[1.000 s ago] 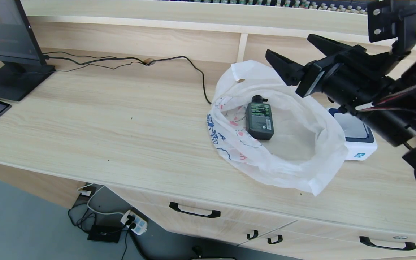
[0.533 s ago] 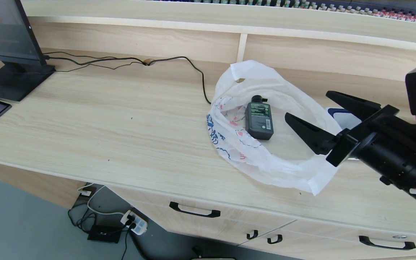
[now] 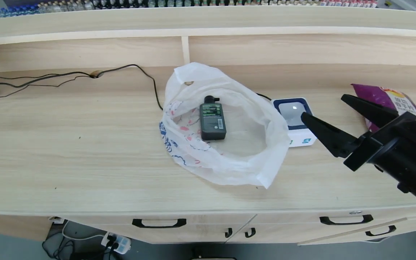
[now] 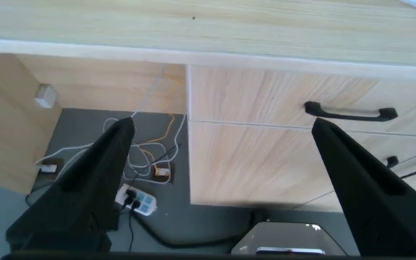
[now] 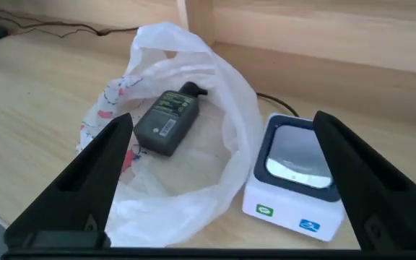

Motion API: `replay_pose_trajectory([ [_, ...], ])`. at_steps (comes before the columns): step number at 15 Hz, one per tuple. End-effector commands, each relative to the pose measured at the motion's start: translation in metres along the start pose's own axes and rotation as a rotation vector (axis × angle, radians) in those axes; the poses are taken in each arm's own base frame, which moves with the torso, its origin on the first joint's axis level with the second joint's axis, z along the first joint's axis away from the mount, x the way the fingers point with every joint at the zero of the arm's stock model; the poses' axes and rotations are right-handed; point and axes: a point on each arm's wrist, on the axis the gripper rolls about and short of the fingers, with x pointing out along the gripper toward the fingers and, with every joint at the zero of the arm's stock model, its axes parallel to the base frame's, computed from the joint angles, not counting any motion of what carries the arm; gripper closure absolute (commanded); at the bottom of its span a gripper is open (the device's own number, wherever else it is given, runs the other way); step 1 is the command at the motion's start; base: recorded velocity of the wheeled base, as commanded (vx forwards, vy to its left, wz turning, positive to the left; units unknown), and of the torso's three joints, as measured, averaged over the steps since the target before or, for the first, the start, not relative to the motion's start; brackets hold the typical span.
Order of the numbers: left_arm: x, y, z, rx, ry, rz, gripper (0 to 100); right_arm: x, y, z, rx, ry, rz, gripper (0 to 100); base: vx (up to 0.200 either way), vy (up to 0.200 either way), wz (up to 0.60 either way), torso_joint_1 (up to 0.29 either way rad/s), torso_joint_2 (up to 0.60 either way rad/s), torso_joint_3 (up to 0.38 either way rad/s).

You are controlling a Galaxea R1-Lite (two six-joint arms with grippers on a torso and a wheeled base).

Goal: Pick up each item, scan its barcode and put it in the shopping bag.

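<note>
A white plastic shopping bag (image 3: 229,164) lies open on the wooden counter (image 3: 67,155). A dark flat bottle (image 3: 212,122) lies inside it, label up. To its right stands the white and blue barcode scanner (image 3: 294,121), and a purple snack packet (image 3: 385,103) lies further right. My right gripper (image 3: 323,106) hovers open and holding nothing, just right of the scanner and pointing toward the bag. Its wrist view shows the bottle (image 5: 166,121), the bag (image 5: 186,209) and the scanner (image 5: 295,177) ahead of the gripper (image 5: 222,117). My left gripper (image 4: 222,123) is open, low before the drawers.
A black cable (image 3: 67,75) runs along the counter's back left toward the bag. A raised wooden shelf wall (image 3: 265,47) borders the back. Drawer handles (image 3: 159,223) sit under the front edge, and a power strip (image 4: 136,202) with cords lies on the floor.
The head camera has turned right, bringing the purple packet into view. My right gripper has come down from above the bag to the scanner's right side, still open.
</note>
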Motion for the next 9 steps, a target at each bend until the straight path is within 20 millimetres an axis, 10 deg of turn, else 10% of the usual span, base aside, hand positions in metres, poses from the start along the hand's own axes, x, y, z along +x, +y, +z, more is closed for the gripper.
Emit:
replay_pose_trajectory([
  [1,0.0,0.0,0.0,0.0,0.0,0.001,0,0.0,0.0,-0.001,0.034,0.0,-0.001,0,0.0,0.0,-0.6,-0.002,-0.01,0.002],
  [9,0.0,0.0,0.0,0.0,0.0,0.001,0,-0.03,-0.007,-0.017,0.019,0.074,-0.063,0,0.0,0.0,-0.07,0.0,0.0,0.0],
])
